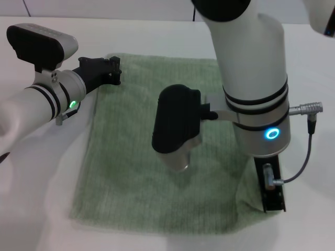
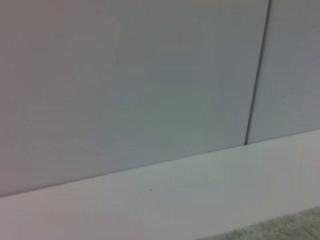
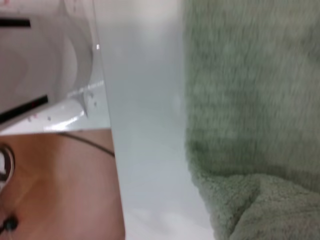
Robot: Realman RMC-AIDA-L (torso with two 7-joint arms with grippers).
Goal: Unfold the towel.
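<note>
**A:** So where's the towel [image 1: 136, 172] at right now?

**B:** Lying flat on the white table [image 1: 172, 31], looks like one rough rectangle, pale green. Most of it is smooth. The only messy bit is the near corner on the robot's right side, which is lifted and bunched up. The right wrist view shows that too: a thick fold of towel [image 3: 260, 210] humped over the flatter part, with bare table [image 3: 145, 150] just beside its edge.

**A:** And the arms?

**B:** The right gripper [image 1: 274, 196] is down at that same bunched corner, right at the towel's edge. The right arm stands over the towel's right half and hides a good chunk of it. Can't tell if the claw is pinching the cloth or spread, since the fingers are tucked behind the black mount and the fabric.

**A:** Left one?

**B:** The left gripper [image 1: 104, 70] is at the towel's far corner on the robot's left side, low over the edge or touching it, hard to say which. As for its claw, can't tell if it's pressed together or apart from the head view. The left wrist view only catches a sliver of towel [image 2: 280, 231], then table [image 2: 175, 195], then a grey wall [image 2: 130, 75] with a dark vertical seam beyond the towel.
</note>
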